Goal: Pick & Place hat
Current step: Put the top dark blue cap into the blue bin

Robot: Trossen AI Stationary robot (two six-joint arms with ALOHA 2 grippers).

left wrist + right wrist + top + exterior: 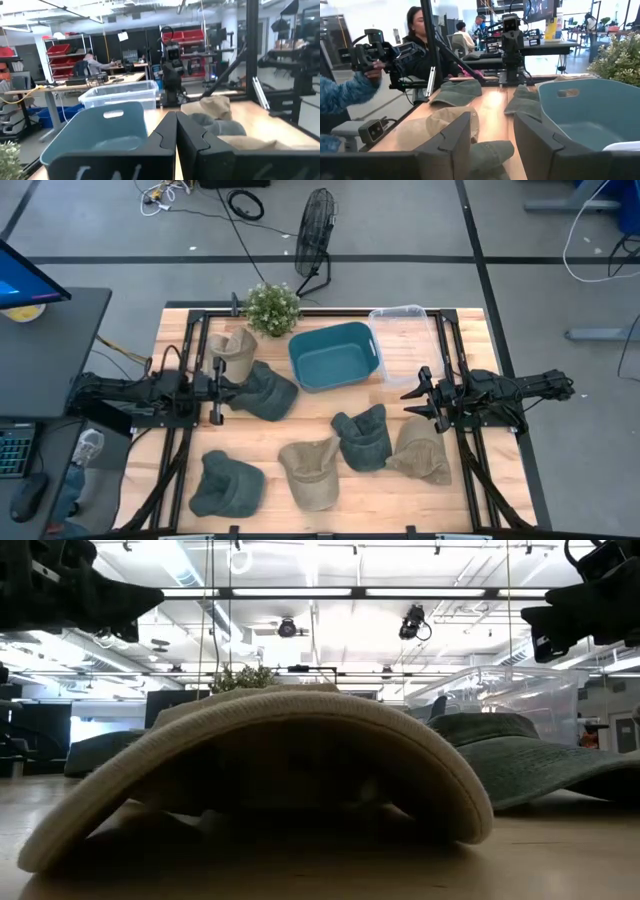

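Note:
Several hats lie on the wooden table: tan ones and dark green ones. A teal bin stands at the far middle. My left gripper hovers shut at the left, beside the dark green hat, with nothing between its fingers. My right gripper hangs open at the right, above the table and clear of the hats. In the low view a tan hat fills the foreground, and both arms are high above the table.
A clear plastic bin stands right of the teal bin, and a small potted plant stands at the far edge. Black frame rails run along both table sides. Beyond the table's near side a person holds a hand-held device.

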